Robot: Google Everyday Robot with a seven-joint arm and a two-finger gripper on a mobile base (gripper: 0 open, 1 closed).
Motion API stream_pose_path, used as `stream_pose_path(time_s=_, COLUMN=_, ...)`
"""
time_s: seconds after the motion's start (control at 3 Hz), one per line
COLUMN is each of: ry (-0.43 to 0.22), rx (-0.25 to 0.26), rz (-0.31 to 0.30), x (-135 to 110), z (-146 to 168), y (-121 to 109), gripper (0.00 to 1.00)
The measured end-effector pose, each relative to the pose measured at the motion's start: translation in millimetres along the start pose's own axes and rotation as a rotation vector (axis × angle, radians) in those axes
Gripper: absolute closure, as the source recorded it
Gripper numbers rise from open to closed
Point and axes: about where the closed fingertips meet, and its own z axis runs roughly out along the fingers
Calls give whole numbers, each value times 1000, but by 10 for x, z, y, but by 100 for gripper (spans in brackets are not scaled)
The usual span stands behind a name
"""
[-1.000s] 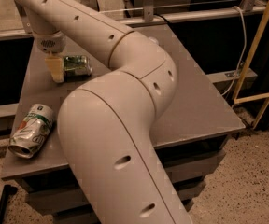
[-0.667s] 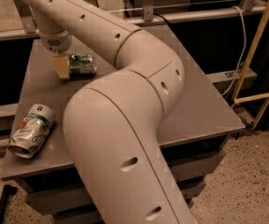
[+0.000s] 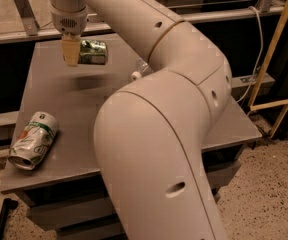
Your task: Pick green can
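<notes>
We see the end effector [image 3: 77, 55] up at the far left of the counter [image 3: 64, 101], hanging off the arm [image 3: 154, 149] that sweeps across the whole middle of our view. It is closed on the green can [image 3: 94, 52]. One pale yellow finger [image 3: 70, 54] presses flat against the can's near side, over its left half, and the other finger is hidden from us behind the can. The can lies on its side in the grip, its long axis running left to right and its shiny end facing right. It hangs clear of the counter, not touching it, and we can make out a soft shadow [image 3: 86, 81] on the grey top just below the end effector. Well apart from the end effector, down toward the counter's near left corner, we see the crushed white can [image 3: 33, 140] with its green band. It lies on its side, its open end pointing at the near edge.
</notes>
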Motion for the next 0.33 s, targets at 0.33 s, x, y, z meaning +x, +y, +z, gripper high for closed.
stream_pose_path(time_s=0.33, ry=-4, rx=4, rz=-2, x=-22, z=23, y=-14, gripper=100)
